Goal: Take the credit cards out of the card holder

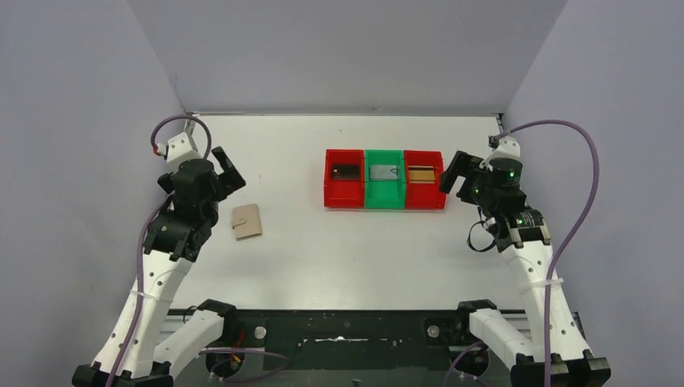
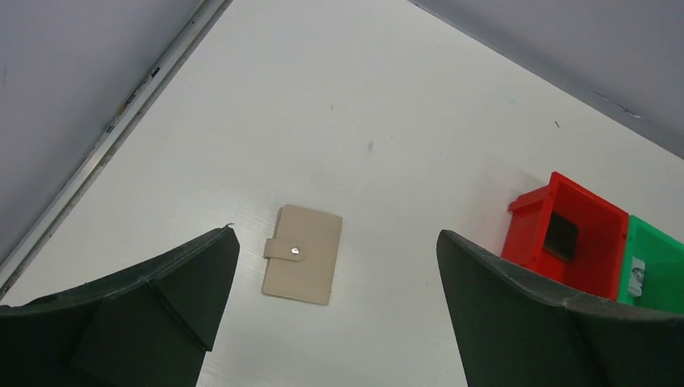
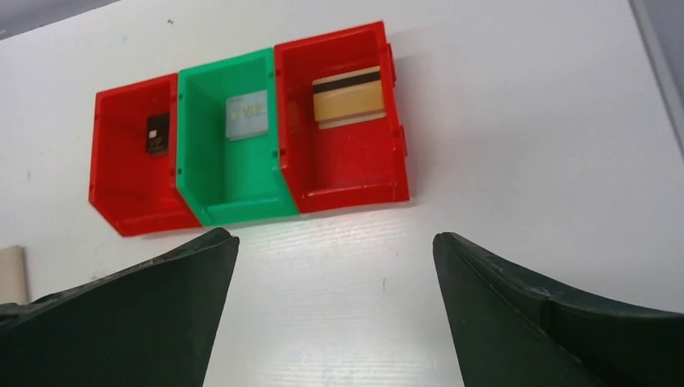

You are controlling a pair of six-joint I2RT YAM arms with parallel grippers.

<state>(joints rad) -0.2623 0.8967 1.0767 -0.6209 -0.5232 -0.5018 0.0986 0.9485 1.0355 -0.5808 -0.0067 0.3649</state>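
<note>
top external: arms bent, raised; left fingers point(image 2: 161, 306) released near card holder point(image 1: 247, 221), right fingers point(image 3: 145, 314) released beside trays point(image 1: 343, 198).

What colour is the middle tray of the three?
Green: the middle plastic tray shows best in the right wrist view.

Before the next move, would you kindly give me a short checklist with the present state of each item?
1. The card holder is in plain view and lying flat: ok.
2. Its closure tab is undone: not ok, it is snapped shut.
3. Cards inside the holder: cannot tell while it is closed.
4. The left fingers are open and empty: ok.
5. The right fingers are open and empty: ok.
6. The trays have room: ok, with one card in each.
</note>
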